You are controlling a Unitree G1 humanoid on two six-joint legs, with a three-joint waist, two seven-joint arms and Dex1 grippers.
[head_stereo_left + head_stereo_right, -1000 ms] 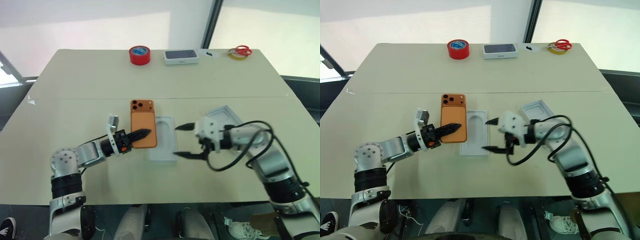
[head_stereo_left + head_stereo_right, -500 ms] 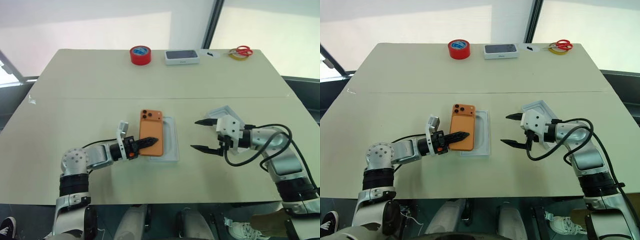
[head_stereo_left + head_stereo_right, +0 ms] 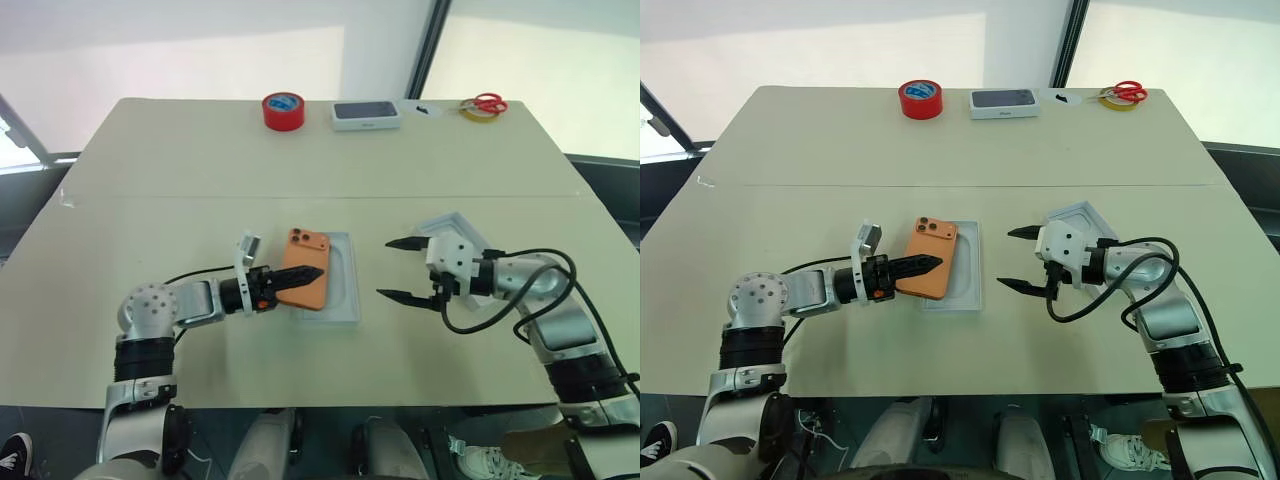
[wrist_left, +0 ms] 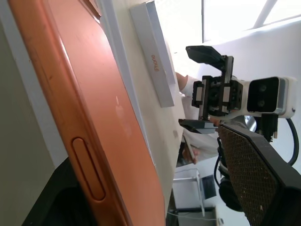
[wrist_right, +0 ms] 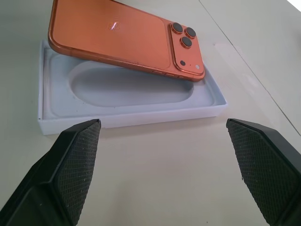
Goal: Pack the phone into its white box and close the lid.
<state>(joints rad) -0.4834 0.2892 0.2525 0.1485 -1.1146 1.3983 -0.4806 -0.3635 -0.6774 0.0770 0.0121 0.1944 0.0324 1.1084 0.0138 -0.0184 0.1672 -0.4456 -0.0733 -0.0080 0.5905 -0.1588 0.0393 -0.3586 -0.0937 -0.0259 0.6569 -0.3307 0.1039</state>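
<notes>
The orange phone [image 3: 310,258] lies back-up and tilted, its right edge over the white box [image 3: 346,292] and its left edge raised. The box's inside shows a white moulded recess [image 5: 131,89]. My left gripper [image 3: 305,277] reaches in from the left with its jaws open around the phone [image 4: 94,108]. One finger lies under the phone; the other pad [image 4: 254,183] stands off its back with a gap. My right gripper [image 3: 385,268] hangs open just right of the box, holding nothing. The white lid [image 3: 458,222] lies hollow side up behind it.
At the table's far edge stand a red tape roll [image 3: 283,110], a white box with a dark top [image 3: 366,115], red-handled scissors [image 3: 485,102] and a yellow ring [image 3: 472,111]. A seam crosses the table beyond the box.
My left gripper has carried the phone right, onto the box, tilted it, and its jaws have widened. My right gripper has drawn back right, off the box.
</notes>
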